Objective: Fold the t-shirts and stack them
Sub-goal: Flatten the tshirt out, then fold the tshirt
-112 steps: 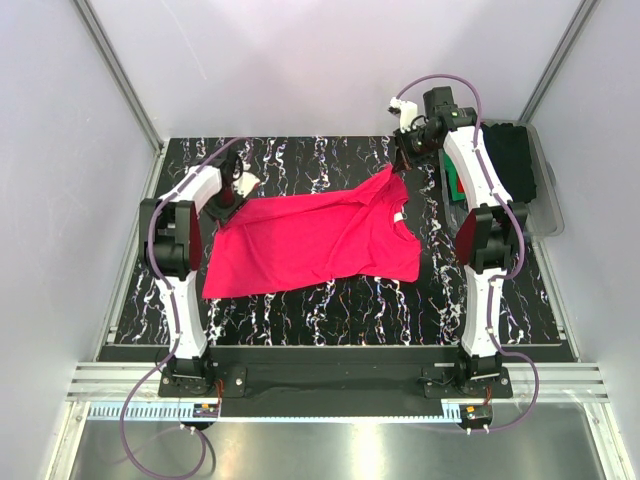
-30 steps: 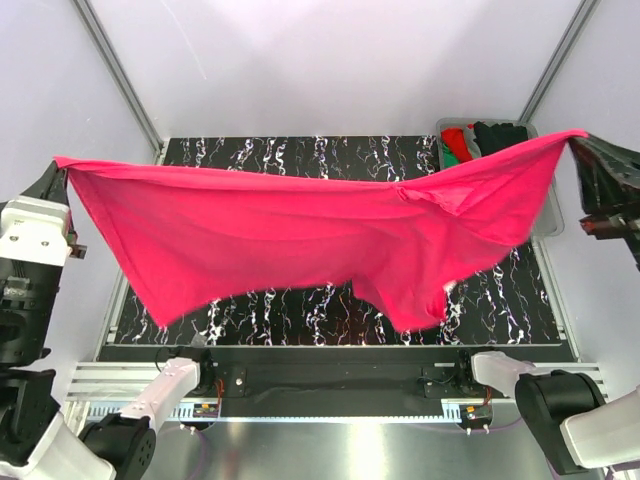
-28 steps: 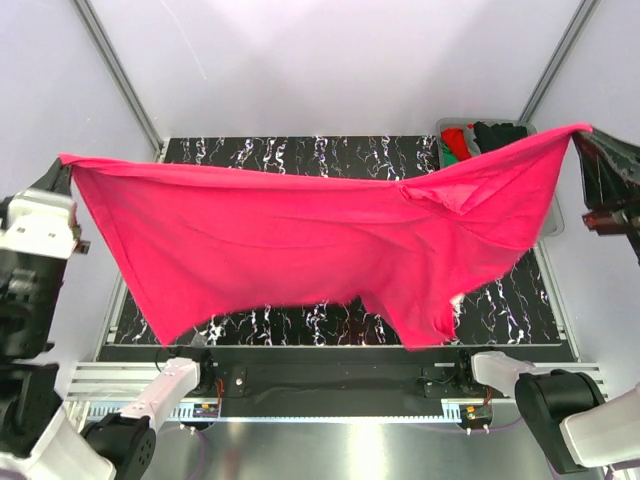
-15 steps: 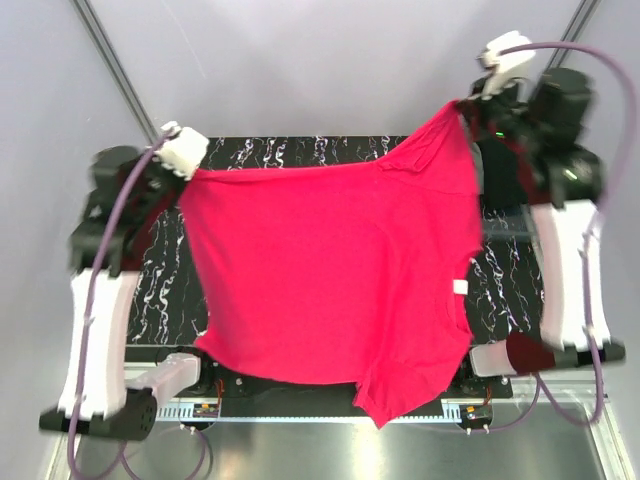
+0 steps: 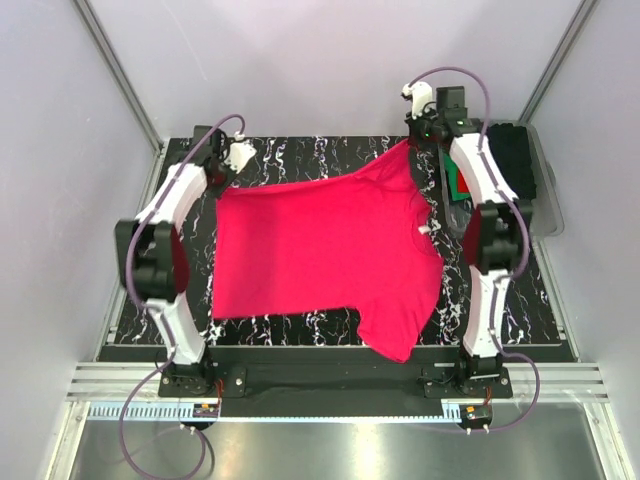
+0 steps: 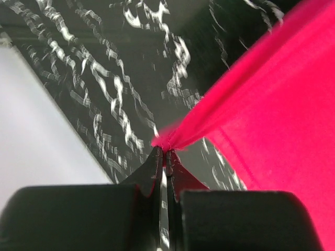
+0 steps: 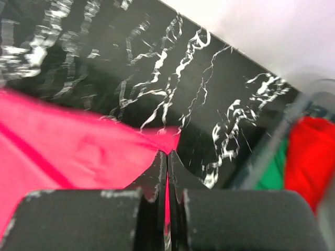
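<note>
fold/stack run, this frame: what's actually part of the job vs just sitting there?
Job:
pink-red t-shirt
left gripper and right gripper, each pinching its edge
black shirt, green shirt and red shirt in the clear bin

Just there:
marbled table
purple cables

The whole bench [image 5: 300, 150] is being looked down on from high above and behind the arms' bases [image 5: 190, 372], toward the far wall. The left wrist view is being taken from right behind its own jaws, very near, facing along them onto a pinched edge of the pink shirt [image 6: 261, 104]. The right wrist view is being taken likewise, a bin [image 7: 282, 124] being caught at its right. The pink shirt and bench are being shared by all three.
</note>
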`<state>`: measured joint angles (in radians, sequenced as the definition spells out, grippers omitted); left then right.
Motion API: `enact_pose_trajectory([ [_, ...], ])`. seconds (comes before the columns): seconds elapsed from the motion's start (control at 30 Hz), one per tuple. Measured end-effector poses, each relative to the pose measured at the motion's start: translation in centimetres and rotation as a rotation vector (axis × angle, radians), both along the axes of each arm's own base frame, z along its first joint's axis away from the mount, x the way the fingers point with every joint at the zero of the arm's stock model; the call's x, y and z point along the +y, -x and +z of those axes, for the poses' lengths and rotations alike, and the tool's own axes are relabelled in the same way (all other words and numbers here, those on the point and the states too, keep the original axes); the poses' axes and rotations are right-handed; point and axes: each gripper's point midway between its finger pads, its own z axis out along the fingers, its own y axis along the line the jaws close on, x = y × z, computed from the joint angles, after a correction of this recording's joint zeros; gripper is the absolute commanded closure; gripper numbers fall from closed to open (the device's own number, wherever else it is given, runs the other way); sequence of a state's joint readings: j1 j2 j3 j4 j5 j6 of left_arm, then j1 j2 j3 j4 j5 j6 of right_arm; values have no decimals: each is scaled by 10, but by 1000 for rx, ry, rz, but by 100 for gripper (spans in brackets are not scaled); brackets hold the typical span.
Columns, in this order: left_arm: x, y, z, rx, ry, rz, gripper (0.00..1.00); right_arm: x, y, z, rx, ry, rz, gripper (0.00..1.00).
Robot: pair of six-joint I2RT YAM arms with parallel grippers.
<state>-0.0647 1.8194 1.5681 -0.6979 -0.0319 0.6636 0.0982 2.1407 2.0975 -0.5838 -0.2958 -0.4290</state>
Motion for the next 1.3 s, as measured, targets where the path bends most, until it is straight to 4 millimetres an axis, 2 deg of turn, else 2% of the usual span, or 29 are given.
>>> enact_pose_trajectory([
  [0.07, 3, -21, -20, 24, -16, 2, 100, 1, -22, -32, 34, 11, -6, 100],
  [0.17, 7, -50, -37, 31, -46, 5, 100, 2, -52, -61, 36, 18, -15, 100],
  [0.23, 10, -67, -39, 15, -66, 5, 100, 3, -69, -72, 20, 19, -19, 100],
  [0.33, 13, -91, -36, -20, -91, 8, 100, 4, -85, -77, -11, 19, -25, 100],
  [0.53, 18, -126, -29, -91, -127, 28, 100, 3, -100, -72, -66, 15, -39, 100],
  [0.7, 26, -144, -31, -134, -172, 50, 100, 7, -113, -56, -143, -11, -52, 100],
  [0.9, 34, -149, -36, -143, -218, 68, 100, 14, -119, -54, -174, -31, -51, 100],
  [1.3, 37, -158, -29, -196, -229, 87, 100, 47, -125, -49, -247, 15, -84, 100],
])
